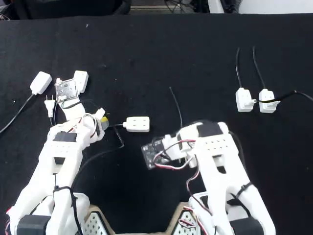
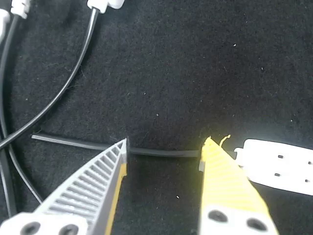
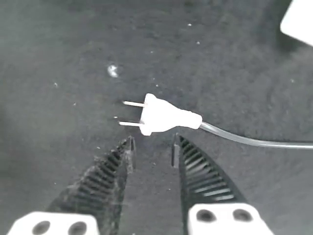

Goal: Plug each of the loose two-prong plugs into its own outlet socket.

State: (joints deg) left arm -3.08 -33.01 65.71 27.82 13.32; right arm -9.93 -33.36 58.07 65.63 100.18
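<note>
My right end effector (image 3: 152,140) sits narrowly open, with the loose two-prong plug (image 3: 164,117) lying flat just beyond its tips. I'd pinch the plug's body squarely, clear of prongs and cord. My left end effector (image 2: 166,142), spread wide, straddles a black cable (image 2: 156,152), with an outlet socket (image 2: 279,166) just beside it.

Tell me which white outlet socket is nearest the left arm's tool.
The outlet socket lying alone right beside the left tool, by its yellow finger. The other white blocks lie farther off to either side.
</note>
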